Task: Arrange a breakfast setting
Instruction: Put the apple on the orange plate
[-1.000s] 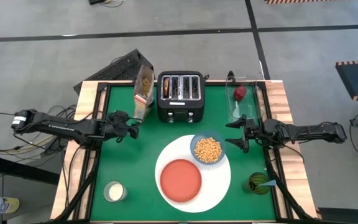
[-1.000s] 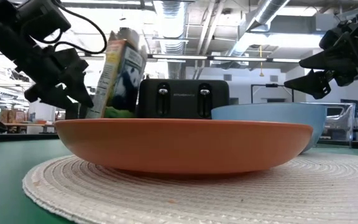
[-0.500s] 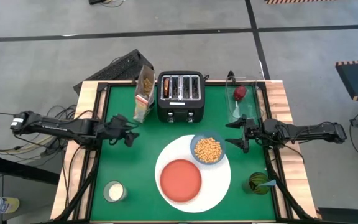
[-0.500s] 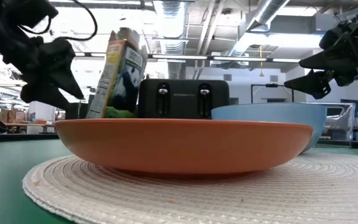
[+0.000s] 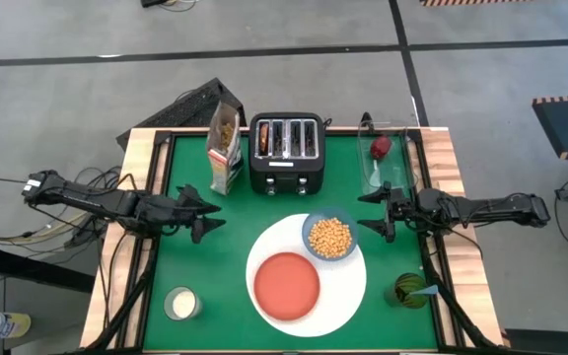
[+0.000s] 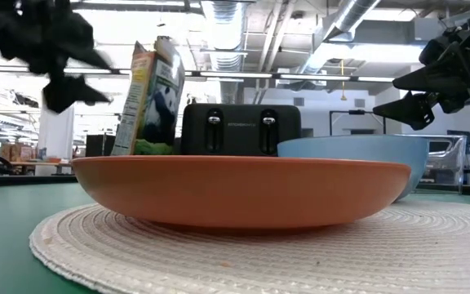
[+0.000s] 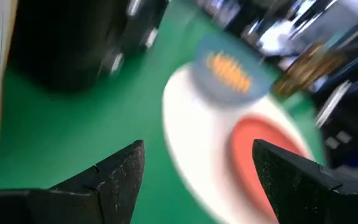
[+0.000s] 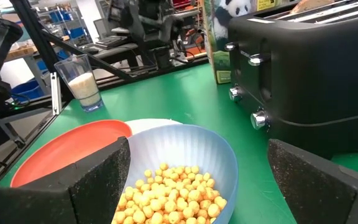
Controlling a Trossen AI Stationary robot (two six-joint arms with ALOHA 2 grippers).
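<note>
The high view is looking straight down on the whole green table (image 5: 195, 266) from far above, while the low view is sitting at table-top height, close against the red-orange plate (image 6: 243, 186) and facing the toaster (image 6: 239, 129). Both wrist views are looking forward between their own fingers, sharing the blue bowl (image 8: 179, 165) of cereal with the high view.

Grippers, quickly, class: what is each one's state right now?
Left gripper: open, holding nothing, above the green mat left of the white plate.
Right gripper: open, empty, beside the blue bowl.
</note>
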